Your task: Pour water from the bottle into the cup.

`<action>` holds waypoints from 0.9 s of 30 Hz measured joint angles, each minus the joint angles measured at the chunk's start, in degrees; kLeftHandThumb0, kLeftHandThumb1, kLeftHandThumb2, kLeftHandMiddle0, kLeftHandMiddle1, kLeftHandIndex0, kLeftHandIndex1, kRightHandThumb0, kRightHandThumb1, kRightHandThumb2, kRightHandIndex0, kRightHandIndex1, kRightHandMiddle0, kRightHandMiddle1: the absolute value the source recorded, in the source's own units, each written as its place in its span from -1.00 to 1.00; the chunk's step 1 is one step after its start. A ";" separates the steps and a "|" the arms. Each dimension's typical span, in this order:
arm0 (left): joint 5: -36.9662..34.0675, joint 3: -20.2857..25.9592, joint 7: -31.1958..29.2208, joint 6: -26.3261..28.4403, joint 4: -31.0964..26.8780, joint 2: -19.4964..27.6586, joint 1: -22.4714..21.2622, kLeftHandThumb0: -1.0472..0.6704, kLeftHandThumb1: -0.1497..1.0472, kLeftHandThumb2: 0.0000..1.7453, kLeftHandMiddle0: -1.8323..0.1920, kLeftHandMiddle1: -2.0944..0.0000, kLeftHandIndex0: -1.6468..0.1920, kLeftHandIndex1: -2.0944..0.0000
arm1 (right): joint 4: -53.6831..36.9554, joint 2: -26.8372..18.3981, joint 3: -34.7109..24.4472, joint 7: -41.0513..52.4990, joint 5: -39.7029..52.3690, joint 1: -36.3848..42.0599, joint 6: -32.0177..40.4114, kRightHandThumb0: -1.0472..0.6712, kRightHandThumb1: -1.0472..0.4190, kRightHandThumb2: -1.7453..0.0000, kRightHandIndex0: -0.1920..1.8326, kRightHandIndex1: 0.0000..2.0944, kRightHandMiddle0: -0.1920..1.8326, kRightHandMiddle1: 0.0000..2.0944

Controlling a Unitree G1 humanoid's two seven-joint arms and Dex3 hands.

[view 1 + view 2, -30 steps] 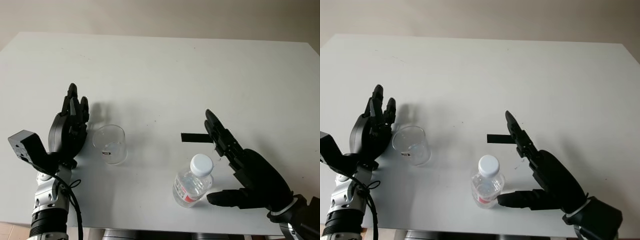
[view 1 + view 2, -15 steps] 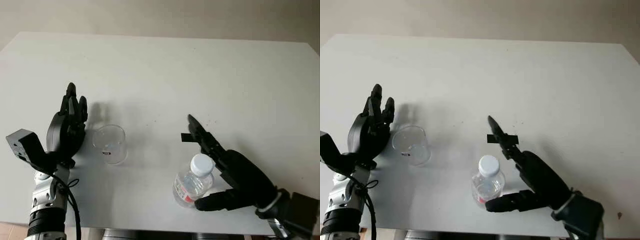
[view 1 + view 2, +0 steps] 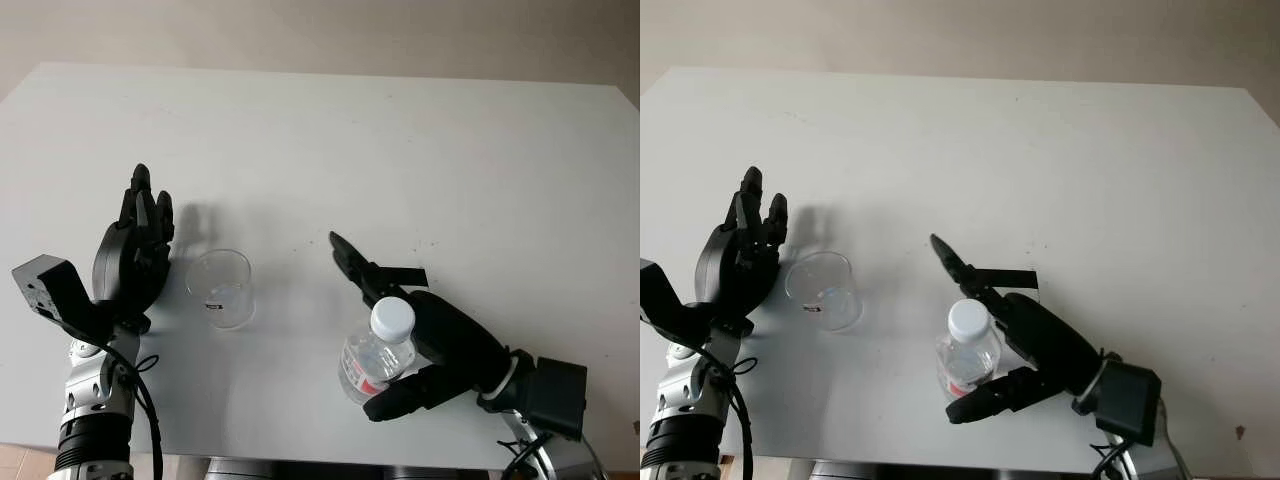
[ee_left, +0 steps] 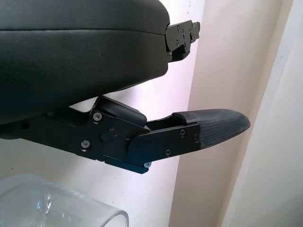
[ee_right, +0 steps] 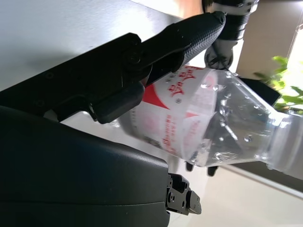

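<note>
Near the desk's front edge, the right hand (image 3: 430, 345) is open beside the bottle (image 3: 377, 352).
Thumb under the label and palm against the bottle's side, with the long fingers (image 3: 352, 263) pointing past the white cap (image 3: 392, 317) rather than wrapped round it, so the grip is not yet closed. The bottle is capped and standing upright, and a lift now could let it slip or topple off the near edge. The cap would also block any pour. The cup (image 3: 221, 289) stands upright, well apart to the left, with the open left hand (image 3: 135, 258) upright just beside it, not touching, palm towards the cup. A careless swing there could knock the cup over. A black strip (image 3: 400, 274) lies on the desk (image 3: 400, 140) behind the right hand.
</note>
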 measured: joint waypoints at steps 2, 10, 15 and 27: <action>0.00 0.00 0.26 0.00 -0.02 0.00 0.00 -0.74 1.00 -0.33 0.99 0.95 0.99 0.98 | 0.14 0.17 0.21 0.67 0.83 -0.37 1.15 -0.75 -0.70 0.96 -1.00 -1.00 -0.97 -0.98; -0.01 0.02 0.53 -0.01 -0.51 -0.01 0.00 -0.74 1.00 -0.33 0.99 0.95 1.00 0.97 | 0.25 -0.43 1.81 3.33 0.71 -4.10 6.93 -0.45 -0.67 0.94 -0.44 -0.51 -0.41 -0.50; -0.04 0.05 0.60 -0.01 -0.67 -0.02 0.01 -0.73 1.00 -0.33 1.00 0.96 1.00 0.99 | 1.25 -0.42 1.97 5.64 1.22 -5.47 7.06 -0.23 -0.75 0.94 -0.46 0.62 -0.45 0.68; -0.61 0.45 0.22 -0.09 -1.44 -0.03 0.08 -0.72 1.00 -0.32 1.00 0.98 1.00 1.00 | 0.51 -1.45 3.16 6.55 -2.69 -7.18 4.54 -0.17 -0.91 0.93 0.35 1.00 0.08 1.00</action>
